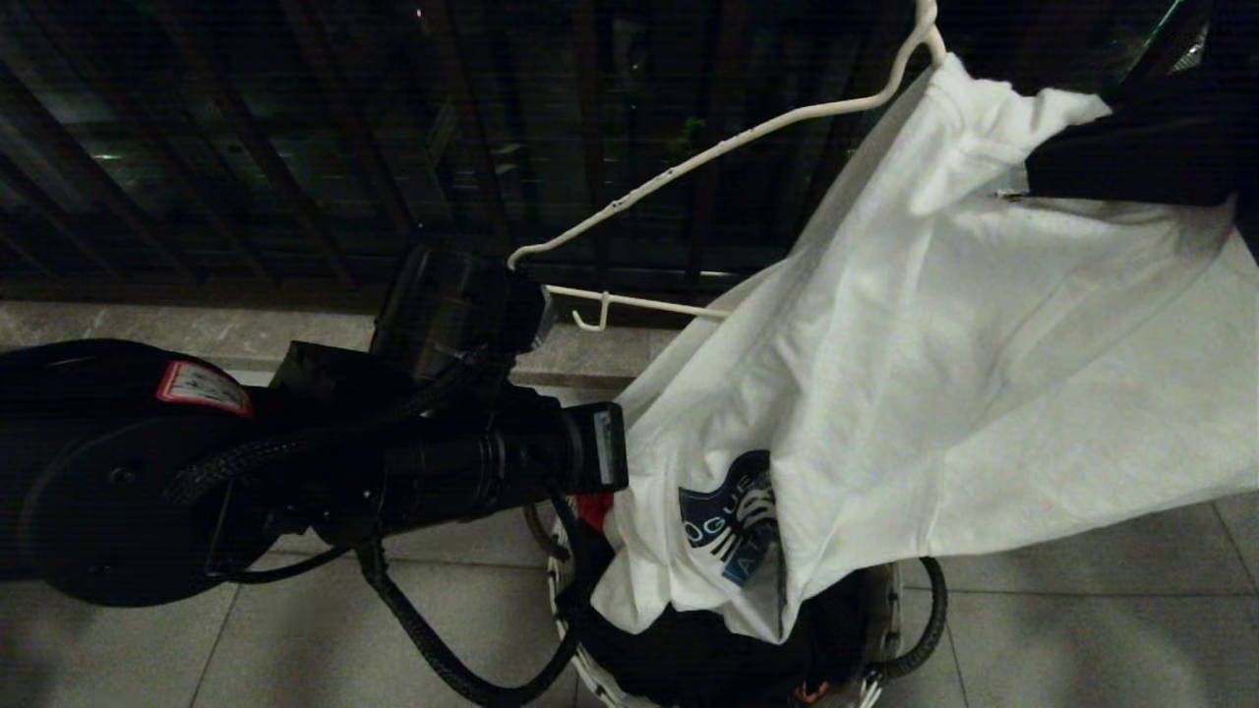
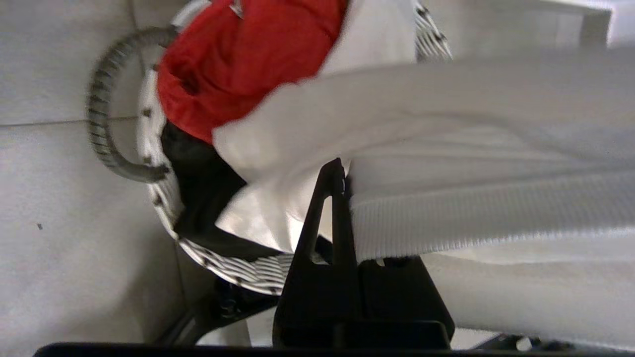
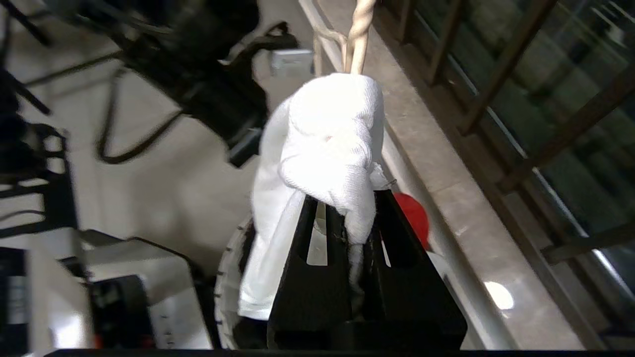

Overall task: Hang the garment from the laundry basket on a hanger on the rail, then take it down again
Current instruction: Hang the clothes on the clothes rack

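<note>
Fingers of my left gripper (image 2: 342, 198) are pinched together on the ribbed white hem of the garment (image 1: 984, 324), w/ the cloth running off to one side of the tips in the left wrist view. Just past the tips sits the laundry basket (image 2: 149, 148), w/ a red cloth (image 2: 248, 59) and sth black still inside.

My right gripper (image 3: 347, 223) is clamped on a bunched wad of the same T-shirt, right where the twisted neck of the hanger (image 1: 708, 147) comes out of the cloth. In the head view it's up at the far right, mostly out of shot, so the shirt is stretched between my two claws: high on the right, low on the left, over the basket.

Progress, as I judge it: shirt is mostly out of the basket, though its printed lower corner dips inside the rim. One hanger arm is inside the shirt; the other arm and its small hook stick out bare towards my left arm. So dressing is approx half done. Left to do: get the shirt over the bare arm, hook onto the rail, then take it down again. Rail isn't in any view.
</note>
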`<state>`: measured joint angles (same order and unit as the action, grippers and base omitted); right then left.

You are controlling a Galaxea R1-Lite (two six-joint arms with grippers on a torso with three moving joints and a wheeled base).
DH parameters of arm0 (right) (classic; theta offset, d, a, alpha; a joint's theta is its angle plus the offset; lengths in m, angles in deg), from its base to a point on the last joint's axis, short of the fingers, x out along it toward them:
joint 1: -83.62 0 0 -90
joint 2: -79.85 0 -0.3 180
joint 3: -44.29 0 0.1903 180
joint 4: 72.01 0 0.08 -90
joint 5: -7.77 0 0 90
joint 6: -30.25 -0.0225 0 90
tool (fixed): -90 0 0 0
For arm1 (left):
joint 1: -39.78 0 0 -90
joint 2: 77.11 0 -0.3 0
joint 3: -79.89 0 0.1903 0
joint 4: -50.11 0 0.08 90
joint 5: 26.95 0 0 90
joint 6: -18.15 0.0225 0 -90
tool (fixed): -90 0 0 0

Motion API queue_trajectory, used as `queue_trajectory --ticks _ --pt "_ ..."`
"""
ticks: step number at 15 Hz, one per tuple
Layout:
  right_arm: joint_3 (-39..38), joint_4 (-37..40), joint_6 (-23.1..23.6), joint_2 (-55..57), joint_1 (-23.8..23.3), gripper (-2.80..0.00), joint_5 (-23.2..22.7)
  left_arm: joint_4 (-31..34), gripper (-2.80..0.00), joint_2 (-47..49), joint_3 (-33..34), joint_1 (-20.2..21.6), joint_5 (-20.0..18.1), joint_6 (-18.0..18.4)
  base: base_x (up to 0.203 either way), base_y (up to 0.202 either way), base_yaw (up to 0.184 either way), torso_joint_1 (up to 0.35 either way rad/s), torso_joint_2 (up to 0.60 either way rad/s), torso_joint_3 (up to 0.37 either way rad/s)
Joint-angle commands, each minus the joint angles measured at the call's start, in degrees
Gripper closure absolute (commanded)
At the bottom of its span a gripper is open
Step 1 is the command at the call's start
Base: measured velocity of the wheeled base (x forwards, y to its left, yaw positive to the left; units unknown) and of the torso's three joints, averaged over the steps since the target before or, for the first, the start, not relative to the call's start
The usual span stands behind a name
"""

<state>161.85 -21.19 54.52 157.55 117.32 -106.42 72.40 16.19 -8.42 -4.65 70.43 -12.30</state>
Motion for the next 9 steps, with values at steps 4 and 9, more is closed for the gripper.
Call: queue_trajectory --ticks 4,9 --pt "-1.72 -0.04 -0.27 -1.52 -1.96 0.0 -2.52 -0.07 0.0 2.05 -0.8 1.98 0.1 -0.22 0.0 0.0 0.0 0.0 0.0 0.0" --pt "-2.52 -0.03 -0.28 -3.12 -4.26 0.0 -5.87 -2.0 0.0 3.81 -0.98 3.17 0.01 -0.22 0.0 0.0 0.0 0.0 0.0 0.0"
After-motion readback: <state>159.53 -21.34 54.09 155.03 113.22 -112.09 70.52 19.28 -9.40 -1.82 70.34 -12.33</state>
